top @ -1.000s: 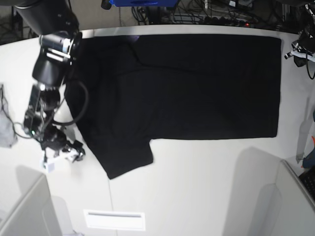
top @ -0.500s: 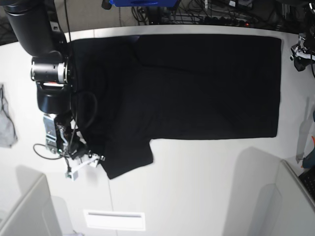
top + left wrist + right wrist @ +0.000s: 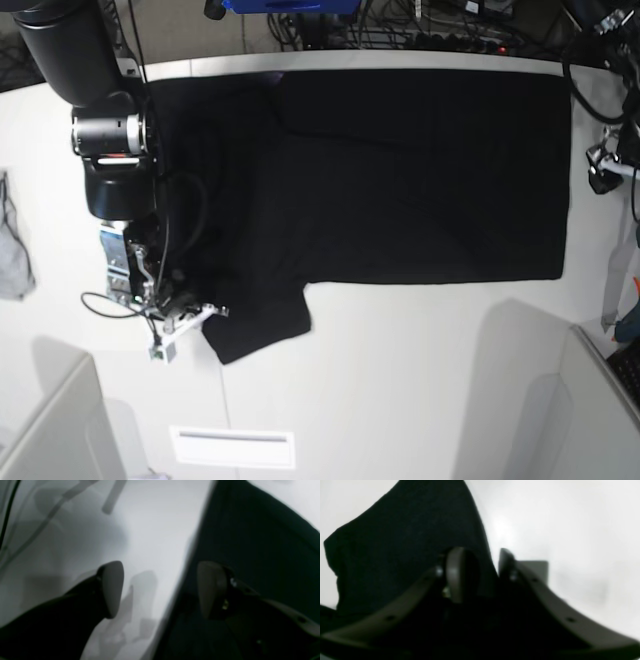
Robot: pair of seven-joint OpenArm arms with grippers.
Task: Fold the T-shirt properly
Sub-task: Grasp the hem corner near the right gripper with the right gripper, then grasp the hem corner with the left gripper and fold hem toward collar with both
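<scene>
Compared with half a second ago, the right gripper (image 3: 195, 322) sits slightly further right and lower, at the edge of the sleeve, and its arm has shifted a bit toward the shirt. The left gripper (image 3: 597, 170) has come down along the table's right side, from near the top corner to beside the shirt's hem edge.

The T-shirt (image 3: 400, 170) lies flat on the white table (image 3: 400, 380), plain black side up, body spread wide toward the right, one short sleeve (image 3: 262, 325) poking down at lower left. The cloth is matte, soft and mostly smooth, with faint creases near the collar end.

In the right wrist view the right gripper (image 3: 480, 573) has its fingers (image 3: 456, 573) close together with a narrow gap, and a dark fold of the T-shirt (image 3: 402, 542) sits between them; it is not pinched yet.

In the left wrist view the left gripper (image 3: 160, 588) has its fingers (image 3: 112, 587) spread wide, one over bare table (image 3: 155, 530), the other over the T-shirt (image 3: 262, 555), straddling the straight hem edge and holding nothing. The pads are rounded, smooth and grey-brown.

A small grey cloth (image 3: 12, 262) lies at the far left.
</scene>
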